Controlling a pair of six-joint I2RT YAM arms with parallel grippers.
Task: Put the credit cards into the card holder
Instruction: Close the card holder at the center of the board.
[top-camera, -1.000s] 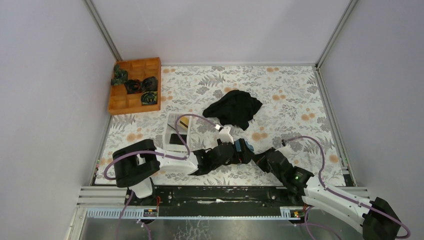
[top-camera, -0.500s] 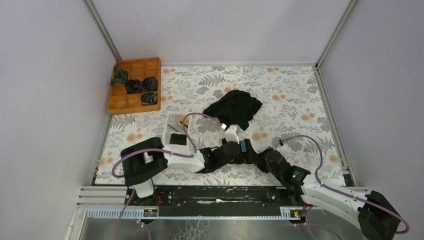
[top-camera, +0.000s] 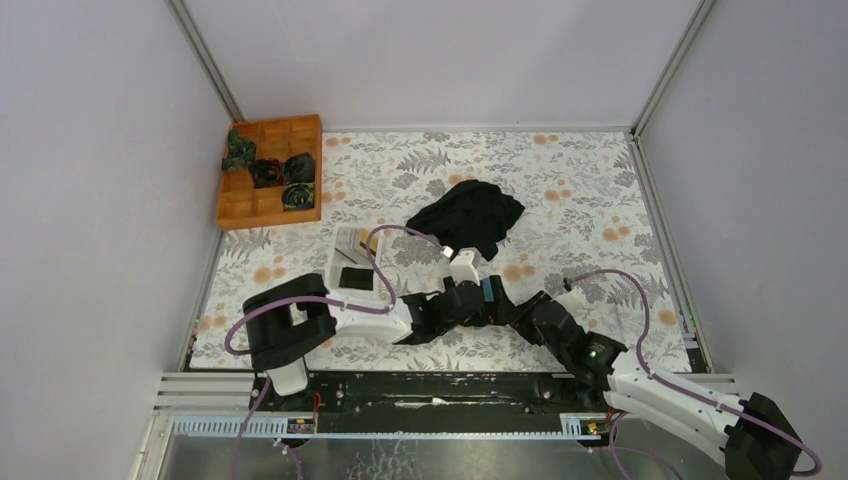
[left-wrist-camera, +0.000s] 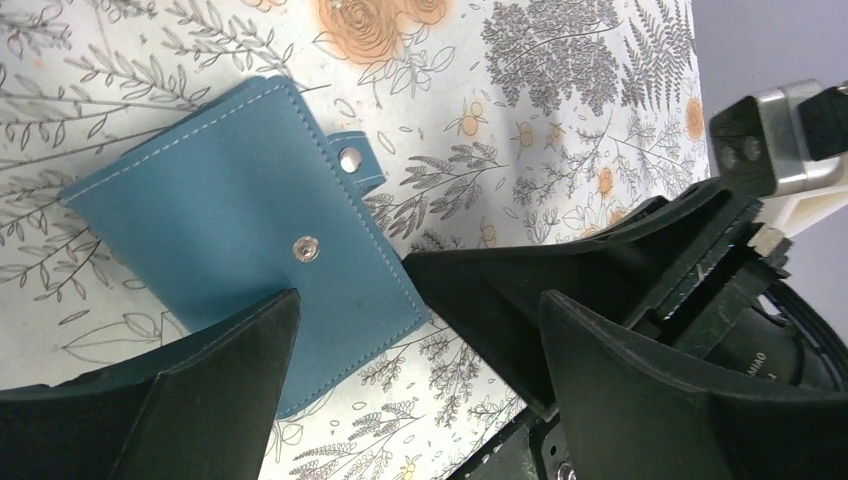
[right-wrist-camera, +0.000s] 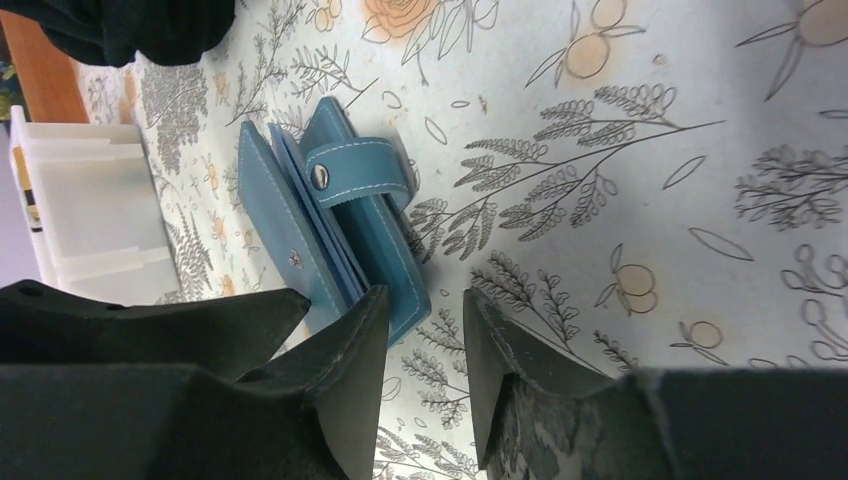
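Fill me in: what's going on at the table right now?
Both arms are bunched over the teal card holder, which lies unsnapped on the floral table cover. The left gripper hangs over it, wide open. The right gripper is at the holder's edge, jaws apart with nothing between them. Neither grips anything. A black card lies in the white tray next to the arms, so no card is going in yet.

Top external: high above the near edge, looking down over the whole table (top-camera: 580, 190). Both wrist cameras: close, low, sharing the card holder (left-wrist-camera: 240, 230) from opposite sides.
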